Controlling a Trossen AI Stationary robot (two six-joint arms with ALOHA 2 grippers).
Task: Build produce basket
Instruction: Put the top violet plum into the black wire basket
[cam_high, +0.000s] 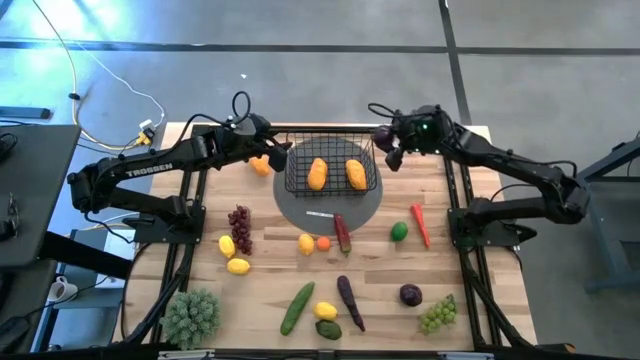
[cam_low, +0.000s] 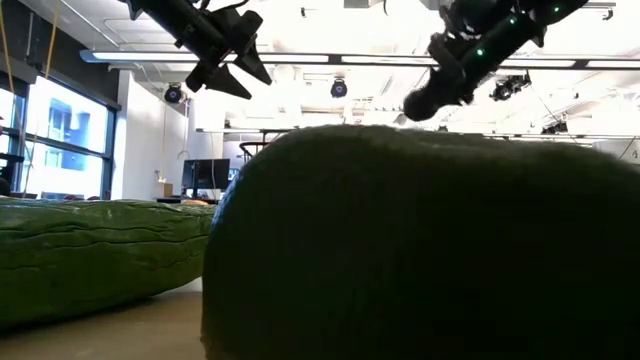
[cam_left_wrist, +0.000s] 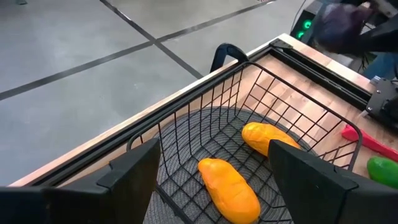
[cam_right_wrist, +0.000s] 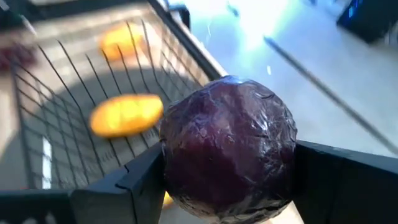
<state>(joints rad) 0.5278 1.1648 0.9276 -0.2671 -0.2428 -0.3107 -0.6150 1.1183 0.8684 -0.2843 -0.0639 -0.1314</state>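
Note:
The black wire basket (cam_high: 330, 165) stands on a flat grey disc (cam_high: 330, 208) at the table's far middle. Two orange-yellow fruits (cam_high: 317, 174) (cam_high: 355, 174) lie in it and also show in the left wrist view (cam_left_wrist: 229, 186). My left gripper (cam_high: 280, 152) hangs open at the basket's left rim, with nothing between its fingers (cam_left_wrist: 134, 171). My right gripper (cam_high: 390, 150) hovers at the basket's far right corner, shut on a dark purple, wrinkled round fruit (cam_right_wrist: 227, 149). In the low view both grippers (cam_low: 225, 65) (cam_low: 440, 90) hang high over the table. My right gripper pinches the purple fruit by its two opposite sides (cam_right_wrist: 171, 162), one dark finger (cam_right_wrist: 140, 183) on each. The fingers slant down from the table's far right toward the basket. The fruit is lifted clear, above the basket's right rim.
Loose produce lies on the near half: purple grapes (cam_high: 240, 228), lemons (cam_high: 238, 266), cucumber (cam_high: 298, 307), eggplant (cam_high: 350, 300), red chili (cam_high: 420, 225), lime (cam_high: 399, 232), green grapes (cam_high: 438, 315) and a leafy green head (cam_high: 190, 315). An orange fruit (cam_high: 260, 165) sits left of the basket.

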